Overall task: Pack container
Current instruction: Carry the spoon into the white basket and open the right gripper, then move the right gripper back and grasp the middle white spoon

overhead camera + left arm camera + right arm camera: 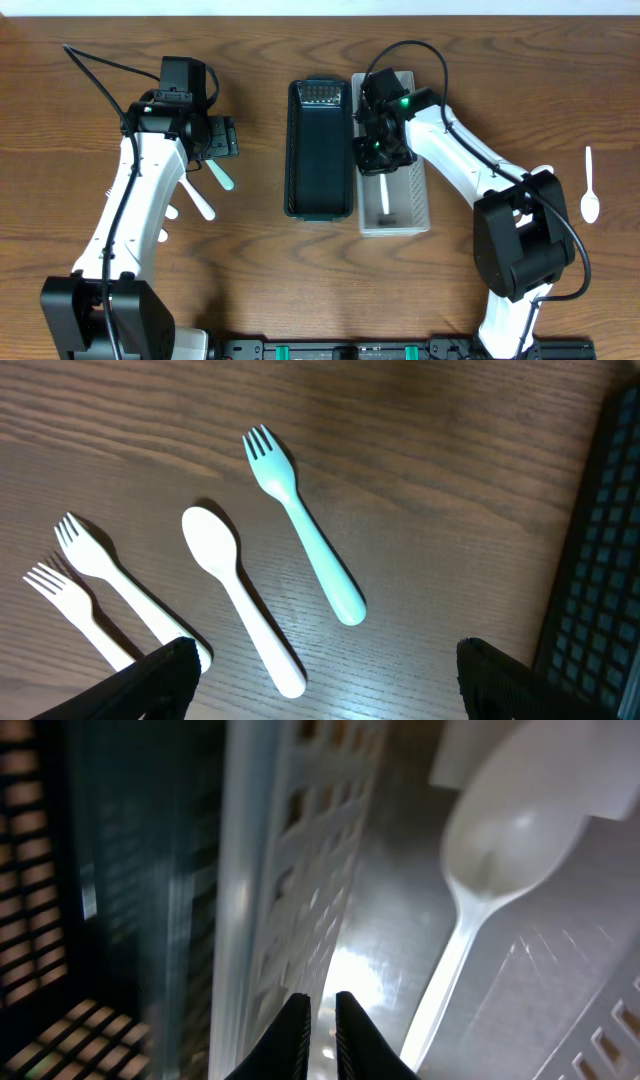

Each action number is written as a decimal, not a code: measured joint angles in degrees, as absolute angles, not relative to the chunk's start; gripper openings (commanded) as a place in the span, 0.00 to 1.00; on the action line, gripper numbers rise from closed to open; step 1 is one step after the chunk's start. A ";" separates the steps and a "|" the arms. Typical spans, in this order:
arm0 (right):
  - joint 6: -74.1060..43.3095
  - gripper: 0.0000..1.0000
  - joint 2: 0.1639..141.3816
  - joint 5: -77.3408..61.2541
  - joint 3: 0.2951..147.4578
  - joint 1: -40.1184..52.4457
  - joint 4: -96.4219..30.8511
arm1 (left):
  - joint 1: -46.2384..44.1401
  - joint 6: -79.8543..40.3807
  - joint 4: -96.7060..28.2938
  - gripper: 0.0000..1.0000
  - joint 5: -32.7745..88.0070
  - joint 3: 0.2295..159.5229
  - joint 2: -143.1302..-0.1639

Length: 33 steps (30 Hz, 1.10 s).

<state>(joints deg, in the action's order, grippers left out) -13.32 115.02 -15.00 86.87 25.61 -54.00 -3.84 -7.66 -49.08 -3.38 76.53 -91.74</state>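
Right pincer (316, 1015) hangs inside the white basket (300, 860), tips nearly together on nothing — a white spoon (505, 845) lies beside it; left pincer (322, 665) gapes wide near a teal fork (318, 560).

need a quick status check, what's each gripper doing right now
left gripper: open, holding nothing
right gripper: shut, holding nothing

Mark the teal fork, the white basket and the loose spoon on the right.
teal fork (305, 530), left wrist view, on its handle.
white basket (418, 205), overhead view, on its right side.
spoon (590, 207), overhead view, on its bowl.
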 measured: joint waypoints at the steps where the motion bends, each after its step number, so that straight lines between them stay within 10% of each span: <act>1: -12.91 0.13 115.02 -15.59 86.87 25.82 -53.91 | -3.84 -7.66 -49.08 0.84 -3.38 76.53 -91.74; 28: -14.35 0.18 114.98 9.34 106.89 16.95 -64.36 | -3.84 -7.66 -49.10 0.85 -3.38 76.53 -91.74; 33: -23.64 0.47 112.29 13.23 118.19 9.19 -74.13 | -3.84 -7.66 -49.10 0.85 -3.38 76.53 -91.74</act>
